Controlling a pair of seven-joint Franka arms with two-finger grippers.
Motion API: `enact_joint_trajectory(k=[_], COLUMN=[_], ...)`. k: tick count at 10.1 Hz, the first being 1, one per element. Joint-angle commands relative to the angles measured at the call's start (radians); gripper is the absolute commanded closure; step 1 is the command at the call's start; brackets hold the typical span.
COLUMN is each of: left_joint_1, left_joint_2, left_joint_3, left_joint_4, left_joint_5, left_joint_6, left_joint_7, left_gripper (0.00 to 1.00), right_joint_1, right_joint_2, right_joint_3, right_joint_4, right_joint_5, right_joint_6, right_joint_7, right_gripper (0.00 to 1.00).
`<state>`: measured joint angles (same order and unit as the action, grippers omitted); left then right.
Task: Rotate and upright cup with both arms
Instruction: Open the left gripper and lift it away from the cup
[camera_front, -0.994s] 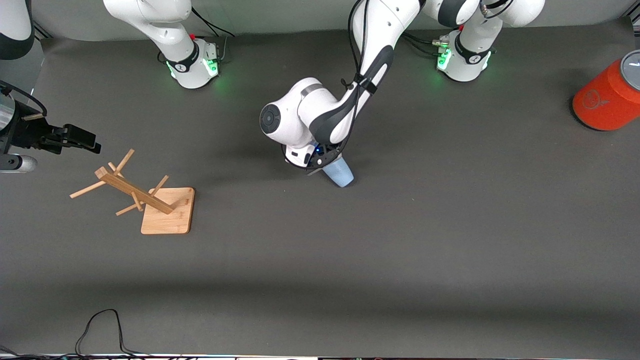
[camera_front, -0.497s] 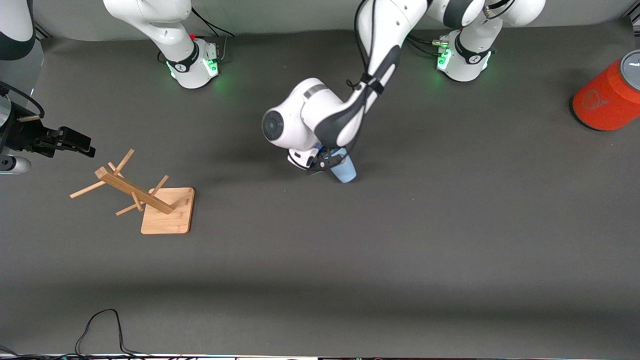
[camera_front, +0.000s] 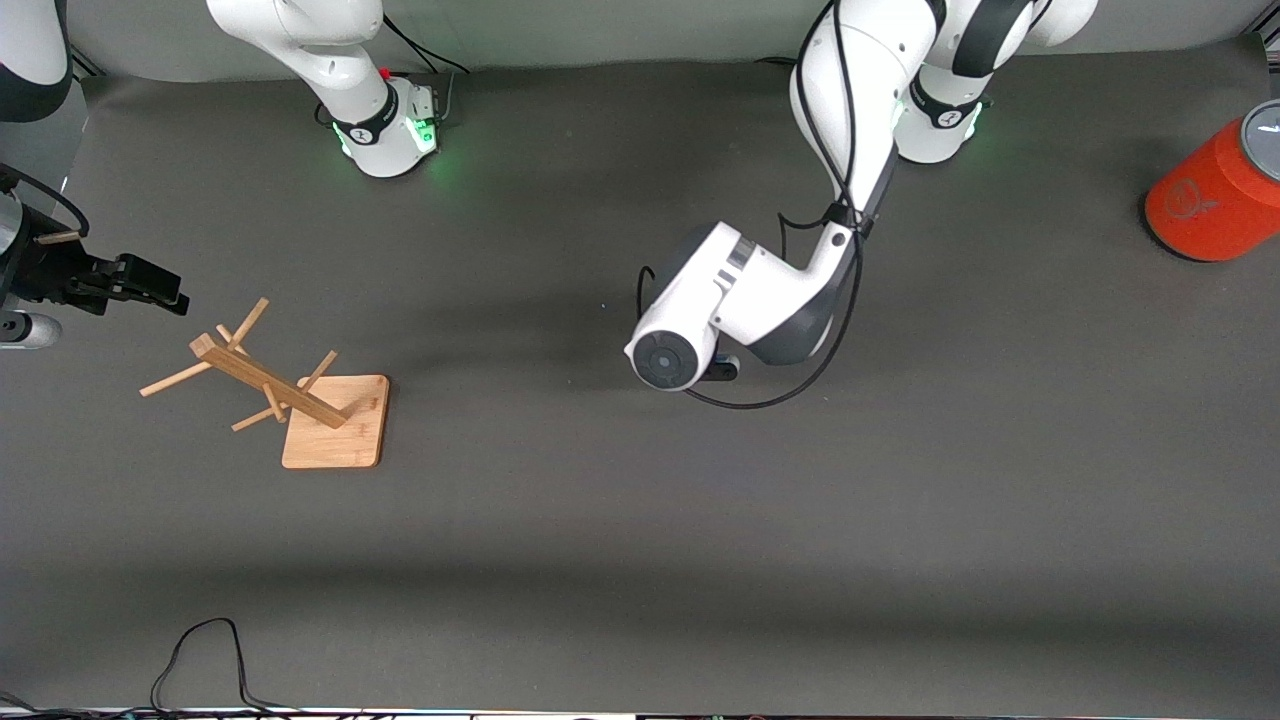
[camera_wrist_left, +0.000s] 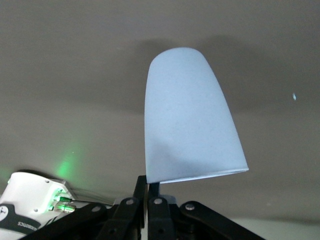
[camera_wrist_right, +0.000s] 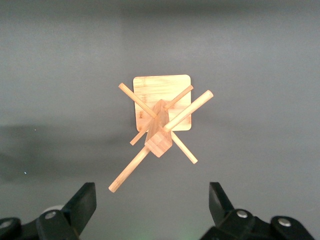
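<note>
Dark grey matting covers the whole table (camera_front: 640, 520), and both robot bases stand along its edge farthest from the front camera. Over the middle of the table hangs the left end effector (camera_wrist_left: 147, 197); in the front view the white wrist hides it almost fully. Its fingers are pressed narrow on the rim of the cup (camera_wrist_left: 187, 130), so the light-blue cup is held directly in this end effector. The closed bottom of the cup points away from the fingers and its open mouth lies against them.

The right end effector (camera_wrist_right: 152, 202) hovers spread wide, with nothing between its fingers, over the wooden peg rack (camera_front: 290, 395) at the right arm's end of the table. This arm waits. Well apart from both end effectors, an orange can (camera_front: 1215, 195) with a grey lid stands at the left arm's end of the table.
</note>
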<state>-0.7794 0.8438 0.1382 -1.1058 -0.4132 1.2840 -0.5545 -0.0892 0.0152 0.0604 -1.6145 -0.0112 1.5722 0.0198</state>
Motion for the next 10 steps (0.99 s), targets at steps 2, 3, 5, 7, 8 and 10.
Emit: enact_joint_trajectory(k=[2,3,5,7,8,10], left_joint_1=[-0.017,-0.018,-0.017,0.012,0.014,0.014], left_joint_2=[0.003,0.007,0.032,0.052,0.058,0.052], left_joint_3=[-0.009,-0.014,-0.042,-0.054,-0.054,-0.054], left_joint_4=[-0.026,-0.034,-0.051,-0.062,-0.063,-0.054], left_joint_5=[-0.067,-0.07,-0.072,-0.075,-0.075,-0.072], left_joint_6=[-0.075,-0.074,-0.078,-0.081,-0.081,-0.083], left_joint_7=[0.177,0.195,0.196,0.205,0.205,0.197], left_gripper=[1.0,1.0,1.0,0.97,0.78,0.22], right_joint_1=[-0.007,-0.007,-0.006,-0.006,-0.006,-0.006], right_joint_2=[-0.004,-0.004,0.002,0.003,0.003,0.003], right_joint_3=[0.007,0.007,0.007,0.007,0.007,0.007], right_joint_4=[-0.012,-0.01,-0.01,-0.01,-0.01,-0.01], right_joint_5=[-0.016,-0.016,-0.016,-0.015,-0.015,-0.015], right_joint_6=[0.014,0.015,0.016,0.016,0.016,0.016], right_joint_7=[-0.017,-0.017,-0.017,-0.017,-0.015,-0.015], right_gripper=[0.0,0.0,0.0,0.0,0.0,0.0])
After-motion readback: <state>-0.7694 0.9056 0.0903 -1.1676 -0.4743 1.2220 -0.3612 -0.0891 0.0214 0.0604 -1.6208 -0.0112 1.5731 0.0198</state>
